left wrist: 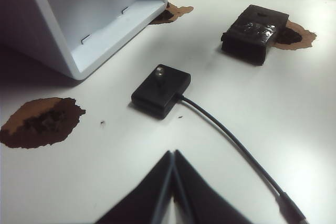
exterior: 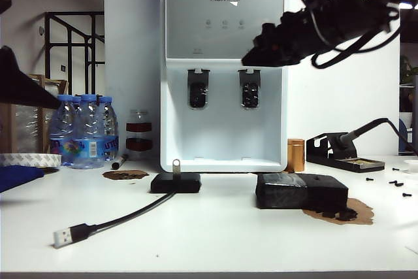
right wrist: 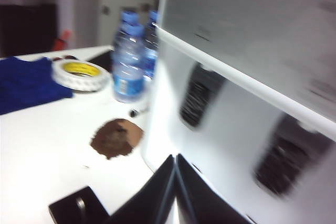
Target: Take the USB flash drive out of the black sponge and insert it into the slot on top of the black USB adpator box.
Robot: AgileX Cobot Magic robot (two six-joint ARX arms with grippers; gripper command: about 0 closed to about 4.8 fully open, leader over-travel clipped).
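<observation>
White counter (exterior: 215, 233) fills the exterior view, with a white AUX water dispenser (exterior: 224, 73) standing at the back. The black USB adpator box (exterior: 176, 183) lies in front of the dispenser, and the USB flash drive (exterior: 176, 166) stands upright in its top slot, loop end up. Its cable (exterior: 124, 217) runs toward the near edge and ends in a silver plug (exterior: 61, 238). The black sponge (exterior: 300, 191) sits well apart to the right, on a brown stain. Water bottles (exterior: 83, 130) stand at the left, a soldering iron stand (exterior: 343, 155) at the right. The right arm (exterior: 313, 21) is raised high in front of the dispenser.

From the left wrist, the left hand (left wrist: 172, 156) hangs above the counter near the cable, fingers pressed together and empty. The adaptor box (left wrist: 160, 91) with the drive (left wrist: 159, 72) lies beyond it, the sponge (left wrist: 255, 33) farther off.

From the right wrist, blurred, the right hand (right wrist: 175, 160) is closed on nothing, beside the dispenser front (right wrist: 247, 87). A tape roll (right wrist: 81, 73) and blue cloth (right wrist: 26, 83) lie by the bottles (right wrist: 129, 61).
</observation>
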